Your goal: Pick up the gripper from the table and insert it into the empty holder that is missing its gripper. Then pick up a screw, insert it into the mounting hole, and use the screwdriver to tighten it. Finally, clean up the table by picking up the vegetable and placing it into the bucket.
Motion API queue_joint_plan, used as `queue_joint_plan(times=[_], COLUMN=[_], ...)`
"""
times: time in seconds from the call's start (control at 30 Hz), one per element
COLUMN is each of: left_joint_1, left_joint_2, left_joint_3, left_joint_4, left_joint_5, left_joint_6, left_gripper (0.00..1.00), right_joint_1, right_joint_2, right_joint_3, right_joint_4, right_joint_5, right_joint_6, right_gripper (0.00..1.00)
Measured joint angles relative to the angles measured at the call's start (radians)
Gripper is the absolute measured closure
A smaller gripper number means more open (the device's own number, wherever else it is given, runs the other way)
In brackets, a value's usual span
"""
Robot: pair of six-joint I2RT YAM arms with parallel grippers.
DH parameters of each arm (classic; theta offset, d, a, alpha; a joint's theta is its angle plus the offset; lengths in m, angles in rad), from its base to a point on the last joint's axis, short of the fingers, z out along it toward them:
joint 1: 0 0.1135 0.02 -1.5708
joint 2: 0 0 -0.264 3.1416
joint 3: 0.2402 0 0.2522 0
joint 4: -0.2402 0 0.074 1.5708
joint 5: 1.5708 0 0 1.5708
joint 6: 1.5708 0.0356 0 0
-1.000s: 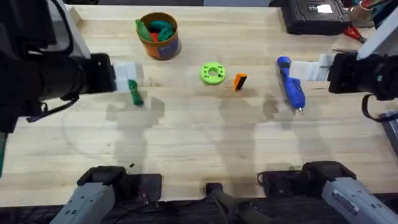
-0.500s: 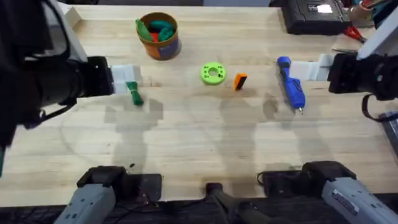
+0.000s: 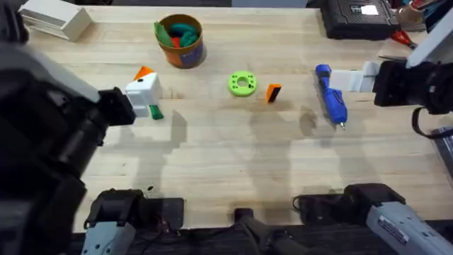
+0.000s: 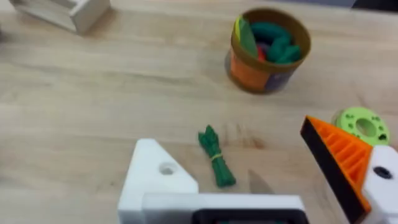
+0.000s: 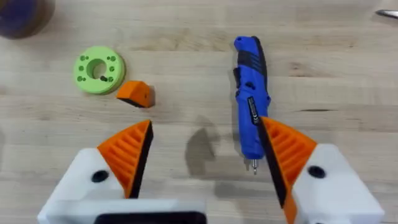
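Observation:
The small orange piece lies on the table beside a bright green ring [image 3: 242, 83]; it also shows in the right wrist view [image 5: 135, 93]. My left gripper [image 3: 147, 92] is open above the table's left side. One of its fingers carries an orange pad [image 4: 339, 158]. The other is the bare white holder [image 4: 158, 180] with a small hole. The dark green vegetable [image 4: 216, 157] lies on the wood between them [image 3: 154, 112]. The blue screwdriver [image 3: 330, 95] lies at the right, just off my open right gripper [image 5: 205, 124]. The orange bucket [image 3: 180, 40] stands at the back.
A white rectangular box [image 3: 56, 20] sits at the back left corner. Dark equipment [image 3: 357, 18] stands at the back right. The bucket holds several toy vegetables [image 4: 273, 43]. The green ring [image 5: 98, 68] lies near the table's middle.
My left arm has swung up and towards the camera and its gripper has turned, so the orange pad now shows. The white box is uncovered. The right arm has not moved.

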Motion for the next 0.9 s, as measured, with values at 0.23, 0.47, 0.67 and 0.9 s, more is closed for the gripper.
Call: queue_joint_plan(times=[0.23,0.47,0.67,0.9], left_joint_1=[0.000,0.000,0.000,0.000], left_joint_2=[-0.174,-0.287,-0.366,-0.423], left_joint_3=[-0.200,-0.332,-0.384,-0.401], left_joint_4=[0.256,0.399,0.451,0.454], left_joint_5=[0.036,0.080,0.128,0.242], left_joint_6=[0.000,0.000,0.000,0.000], left_gripper=[0.015,0.015,0.015,0.015], right_joint_1=[0.000,0.000,0.000,0.000], right_joint_2=[0.000,0.000,0.000,0.000], right_joint_3=[0.000,0.000,0.000,0.000], right_joint_4=[0.000,0.000,0.000,0.000], right_joint_5=[0.000,0.000,0.000,0.000], right_joint_6=[0.000,0.000,0.000,0.000], right_gripper=[0.010,0.010,0.010,0.011])
